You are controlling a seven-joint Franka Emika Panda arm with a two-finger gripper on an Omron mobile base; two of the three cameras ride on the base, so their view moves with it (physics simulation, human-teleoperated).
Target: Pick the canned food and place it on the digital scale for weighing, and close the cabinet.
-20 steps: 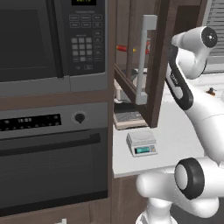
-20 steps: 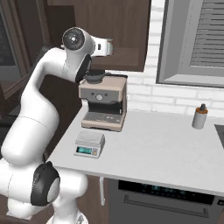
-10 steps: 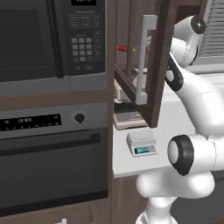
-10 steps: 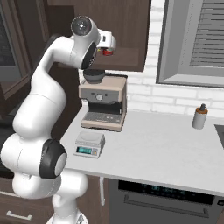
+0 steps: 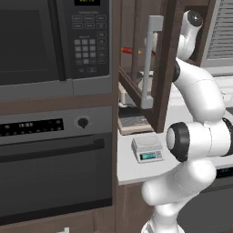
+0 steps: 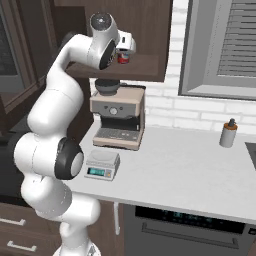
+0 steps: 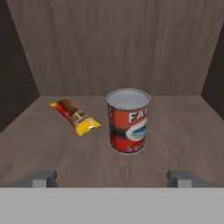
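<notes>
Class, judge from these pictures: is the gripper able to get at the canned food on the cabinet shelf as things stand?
Probably yes. The gripper is open, facing the upright canned food with bare shelf between them; the snack packet lies apart to one side.

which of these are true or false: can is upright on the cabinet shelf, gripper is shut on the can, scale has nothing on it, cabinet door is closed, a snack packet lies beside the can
1. The can stands upright on the cabinet shelf. True.
2. The gripper is shut on the can. False: its fingers are spread wide, short of the can.
3. The scale has nothing on it. True.
4. The cabinet door is closed. False: it stands swung open.
5. A snack packet lies beside the can. True: they do not touch.
</notes>
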